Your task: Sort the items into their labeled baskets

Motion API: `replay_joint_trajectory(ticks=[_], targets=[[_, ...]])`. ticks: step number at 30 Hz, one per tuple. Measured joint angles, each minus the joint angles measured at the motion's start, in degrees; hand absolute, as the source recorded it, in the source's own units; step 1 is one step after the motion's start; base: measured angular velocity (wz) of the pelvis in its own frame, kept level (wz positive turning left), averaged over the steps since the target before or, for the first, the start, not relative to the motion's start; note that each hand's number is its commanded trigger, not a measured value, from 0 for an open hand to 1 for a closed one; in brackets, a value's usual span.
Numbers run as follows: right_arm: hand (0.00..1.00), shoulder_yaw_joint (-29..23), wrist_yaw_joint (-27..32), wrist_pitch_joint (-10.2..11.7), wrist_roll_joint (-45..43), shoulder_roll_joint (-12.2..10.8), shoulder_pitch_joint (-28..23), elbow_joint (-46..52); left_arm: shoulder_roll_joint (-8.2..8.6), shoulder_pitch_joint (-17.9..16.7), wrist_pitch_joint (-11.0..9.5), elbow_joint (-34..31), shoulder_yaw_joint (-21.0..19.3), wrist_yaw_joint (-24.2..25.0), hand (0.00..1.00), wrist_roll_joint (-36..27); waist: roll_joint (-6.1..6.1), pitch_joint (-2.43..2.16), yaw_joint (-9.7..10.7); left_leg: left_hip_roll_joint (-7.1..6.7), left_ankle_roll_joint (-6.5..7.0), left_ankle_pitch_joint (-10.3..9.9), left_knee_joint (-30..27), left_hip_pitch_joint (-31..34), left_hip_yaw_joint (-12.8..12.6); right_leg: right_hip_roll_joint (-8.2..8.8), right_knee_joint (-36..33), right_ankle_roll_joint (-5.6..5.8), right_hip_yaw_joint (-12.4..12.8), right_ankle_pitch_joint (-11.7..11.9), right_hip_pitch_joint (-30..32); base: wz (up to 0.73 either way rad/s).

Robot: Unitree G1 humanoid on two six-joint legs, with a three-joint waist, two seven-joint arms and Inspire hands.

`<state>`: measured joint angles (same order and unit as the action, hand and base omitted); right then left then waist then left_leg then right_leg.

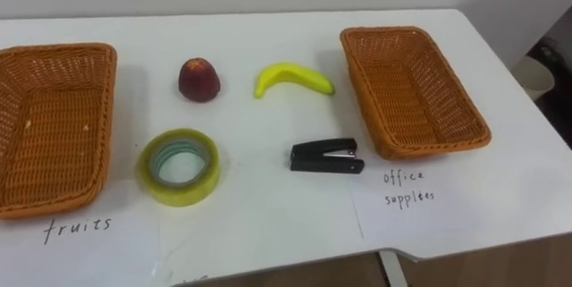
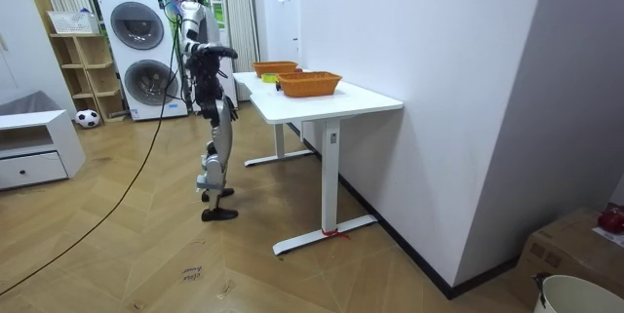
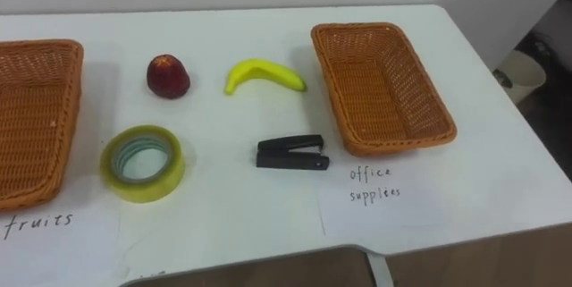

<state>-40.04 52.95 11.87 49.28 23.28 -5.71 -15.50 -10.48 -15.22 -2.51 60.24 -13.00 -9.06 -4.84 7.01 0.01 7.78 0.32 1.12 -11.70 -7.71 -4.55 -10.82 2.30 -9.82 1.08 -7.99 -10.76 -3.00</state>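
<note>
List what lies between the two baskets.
Left eye view: between the fruits basket and office supplies basket lie an apple and banana farther back, a tape roll and stapler nearer.

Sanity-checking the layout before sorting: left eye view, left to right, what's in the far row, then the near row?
Far row: left basket → apple → banana → right basket. Near row, between the baskets: tape roll → stapler.
</note>
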Motion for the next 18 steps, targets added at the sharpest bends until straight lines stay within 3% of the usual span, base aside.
replay_joint_trajectory(ticks=[2, 7, 13, 16, 18], targets=[[0.0, 0.1, 0.0, 0.5, -2.9, -0.3, -1.5, 3.7, 0.01, 0.0, 0.0, -0.1, 0.8, -0.1, 0.0, 0.0, -0.18, -0.02, -0.1, -0.07, 0.0, 0.0, 0.1, 0.1, 0.0, 0.08, 0.0, 0.04, 0.0, 0.0, 0.0, 0.0], [0.0, 3.1, 1.4, 1.0, -14.6, -4.0, -4.7, 16.8, 0.5, 1.0, 0.0, 1.3, 2.7, -0.5, 0.0, -0.1, -1.72, 0.05, -0.3, 0.02, 0.0, 0.0, 0.4, -0.1, -0.1, 0.0, -0.6, 0.04, 0.1, 0.0, 0.2, -0.03], [0.0, 5.2, 0.9, 1.0, -20.0, -3.9, -4.4, 25.4, 0.6, 1.4, -0.5, 2.7, 2.7, -1.6, 0.0, 0.1, -3.13, -0.14, -1.4, 0.17, -0.01, 0.0, 0.3, -0.4, 0.0, -0.11, -0.9, 0.02, 0.1, 0.0, -0.1, 0.0], [0.0, 5.5, 0.6, 0.7, -21.0, -3.9, -4.2, 28.6, 0.64, 1.4, -0.7, 4.0, 2.5, -1.7, 0.0, 0.0, -3.02, -0.08, -2.3, 0.22, -0.02, 0.0, 0.3, -0.8, 0.0, -0.15, -1.1, 0.01, 0.1, 0.0, -0.3, 0.0], [0.0, 6.6, -0.7, 0.5, -23.0, -3.6, -1.5, 31.5, 1.02, 1.0, -0.7, 4.4, 2.5, -1.8, 0.0, 0.1, -2.52, 0.0, -2.1, 0.22, -0.02, 0.0, 0.2, -1.0, 0.2, -0.12, -1.0, 0.0, 0.0, 0.0, -0.3, 0.0]])
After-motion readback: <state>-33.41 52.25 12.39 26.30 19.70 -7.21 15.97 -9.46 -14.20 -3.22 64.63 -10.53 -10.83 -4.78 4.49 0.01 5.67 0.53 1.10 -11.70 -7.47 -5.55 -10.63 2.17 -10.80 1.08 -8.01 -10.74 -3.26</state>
